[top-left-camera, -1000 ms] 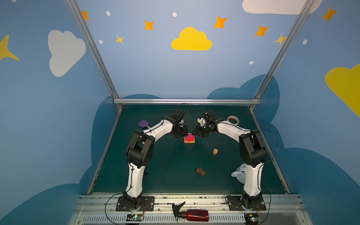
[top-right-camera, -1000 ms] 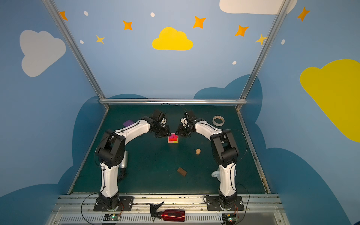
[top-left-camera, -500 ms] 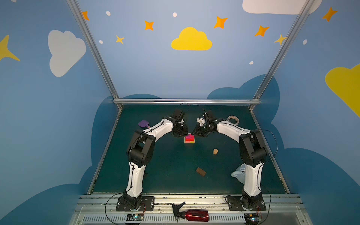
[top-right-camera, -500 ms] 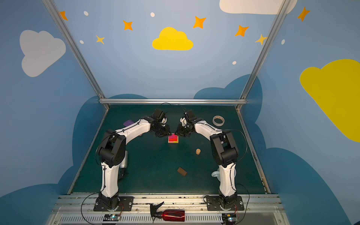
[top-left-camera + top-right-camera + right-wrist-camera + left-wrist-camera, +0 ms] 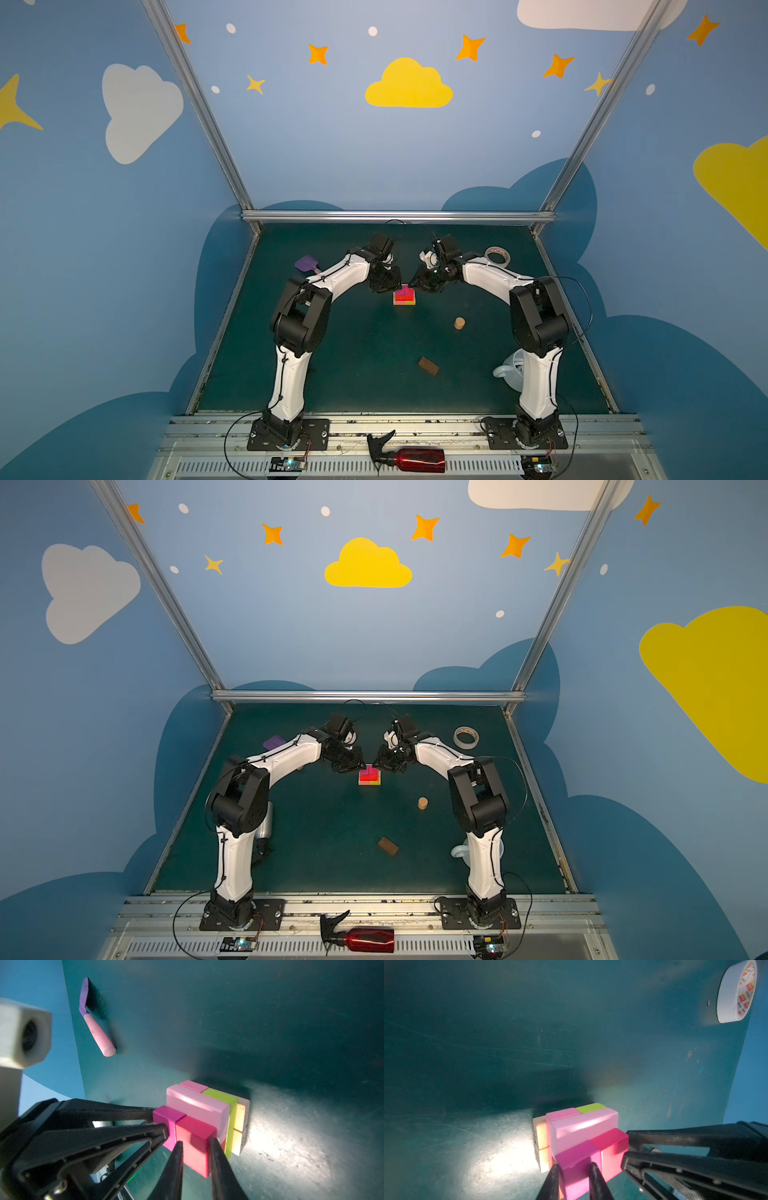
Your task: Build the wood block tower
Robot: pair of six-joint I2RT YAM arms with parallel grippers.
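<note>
Cylinder (image 5: 459, 323) and brown block (image 5: 428, 366) lie well apart from tower (image 5: 404, 296).

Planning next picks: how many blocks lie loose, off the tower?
2: a tan cylinder front-right of the tower, and a brown block nearer the front. Others may be hidden.

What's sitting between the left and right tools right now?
Two squares atop the tower, side by side: the magenta square in the left tool, the red square in the right tool. Both wrist views show it.
</note>
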